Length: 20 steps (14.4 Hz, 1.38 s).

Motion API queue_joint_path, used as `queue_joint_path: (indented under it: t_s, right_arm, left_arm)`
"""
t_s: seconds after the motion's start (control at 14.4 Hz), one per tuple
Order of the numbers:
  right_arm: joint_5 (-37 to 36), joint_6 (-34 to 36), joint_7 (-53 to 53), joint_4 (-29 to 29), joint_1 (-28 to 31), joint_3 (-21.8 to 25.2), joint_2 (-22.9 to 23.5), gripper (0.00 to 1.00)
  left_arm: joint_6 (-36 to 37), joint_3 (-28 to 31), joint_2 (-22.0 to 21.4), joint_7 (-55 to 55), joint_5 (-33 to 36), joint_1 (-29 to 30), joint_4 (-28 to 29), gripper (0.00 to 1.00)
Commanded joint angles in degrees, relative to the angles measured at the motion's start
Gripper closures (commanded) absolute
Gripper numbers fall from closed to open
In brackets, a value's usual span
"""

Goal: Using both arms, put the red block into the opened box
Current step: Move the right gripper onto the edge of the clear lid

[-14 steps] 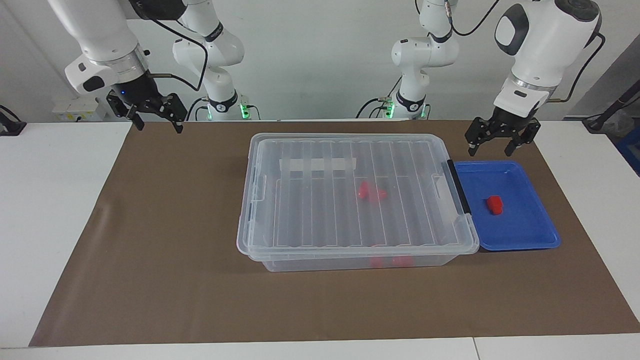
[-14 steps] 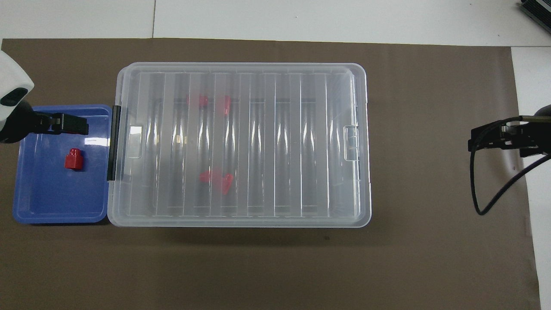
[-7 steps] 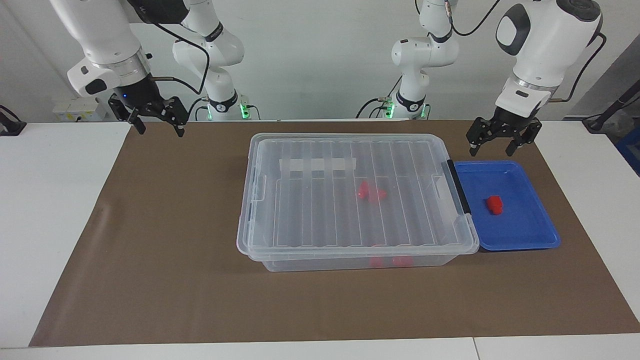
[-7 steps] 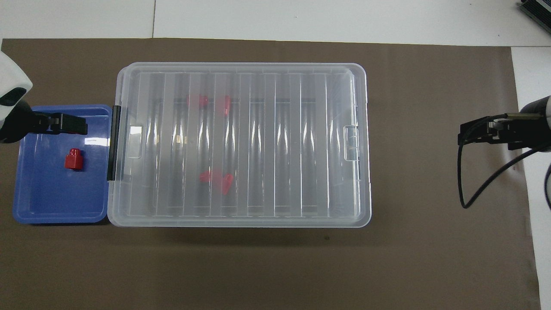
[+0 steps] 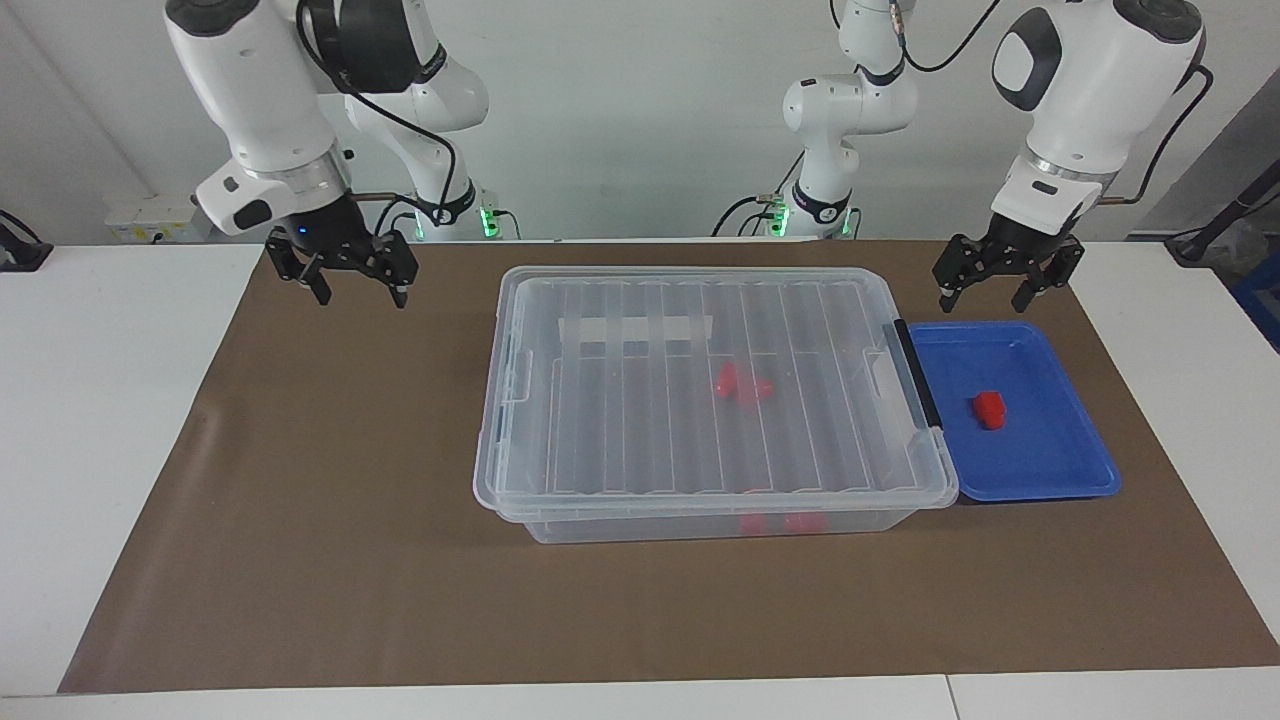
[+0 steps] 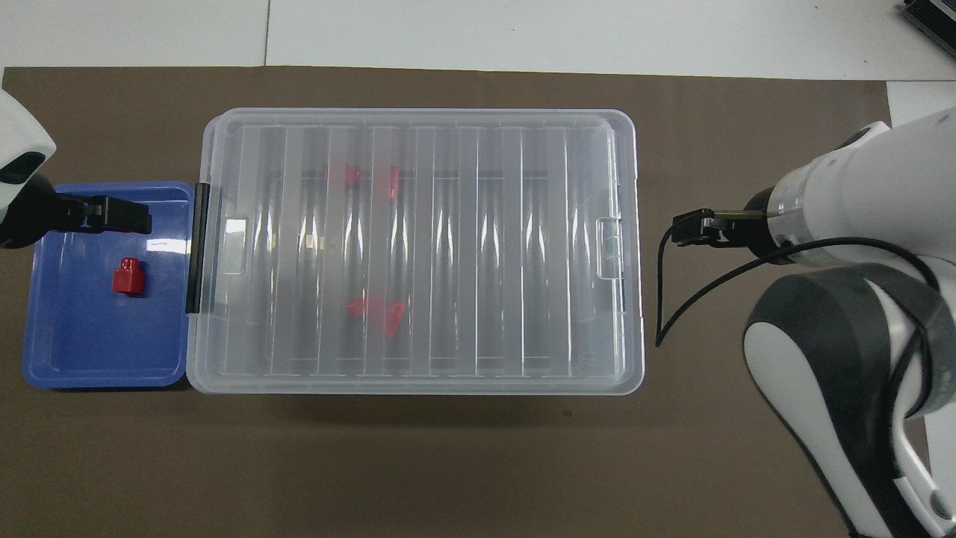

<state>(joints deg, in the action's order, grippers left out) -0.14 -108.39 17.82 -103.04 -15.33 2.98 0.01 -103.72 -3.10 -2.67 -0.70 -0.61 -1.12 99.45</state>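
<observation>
Red block lies mid-tray; lidded box alongside; both grippers spread, empty.

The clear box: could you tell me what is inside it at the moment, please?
Through the closed ribbed lid of the box, blurred small red pieces show inside. Their exact number and shapes cannot be made out through the ribs.

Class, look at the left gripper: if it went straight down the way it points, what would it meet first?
Probably the blue tray: the open left gripper hangs, pointing down, over the tray's half farther from the robots. Depth is unclear, so it might land on the brown mat instead.
</observation>
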Motion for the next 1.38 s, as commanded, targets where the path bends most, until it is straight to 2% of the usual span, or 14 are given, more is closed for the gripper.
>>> queue_joint_path:
  t_s: [0.0, 0.9, 1.31]
  right_arm:
    - [0.7, -5.6, 0.6, -3.4, -1.5, 0.2, 0.6, 0.00]
    - [0.7, -12.1, 1.3, -3.6, -2.6, 0.2, 7.2, 0.00]
    - [0.7, -12.2, 0.6, -3.5, -2.1, 0.2, 7.5, 0.00]
  left_arm:
    - [0.8, -0.6, -1.0, -0.1, 0.6, 0.9, 0.5, 0.00]
    - [0.8, -0.6, -1.0, -0.1, 0.6, 0.9, 0.5, 0.00]
    - [0.8, -0.6, -1.0, -0.1, 0.6, 0.9, 0.5, 0.00]
